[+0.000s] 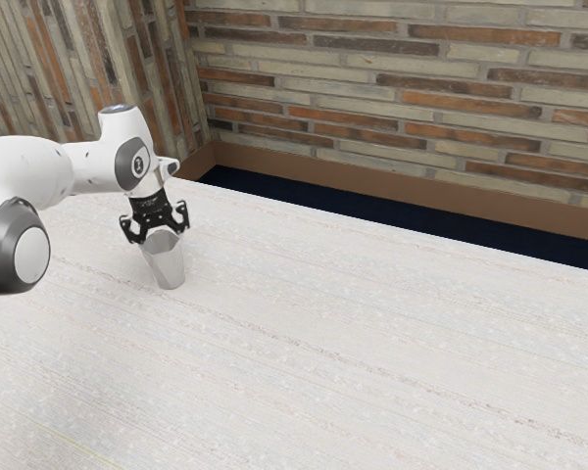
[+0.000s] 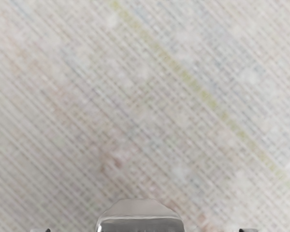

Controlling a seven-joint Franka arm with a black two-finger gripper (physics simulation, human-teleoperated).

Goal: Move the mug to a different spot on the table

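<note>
A silver-grey mug (image 1: 166, 262) stands upright on the pale table (image 1: 353, 333) near the exterior view's left. My black gripper (image 1: 155, 233) hangs right over its rim, with the fingers spread to either side of the mug's top and a gap on both sides, so it is open. In the wrist view the mug's shiny rim (image 2: 138, 216) lies just under the hand, and the two fingertips (image 2: 40, 230) sit well outside the rim on each side.
A brick wall (image 1: 402, 88) with a brown skirting runs behind the table's far edge. A dark gap of floor (image 1: 451, 220) separates the table from the wall. The table top stretches wide toward the exterior view's right and front.
</note>
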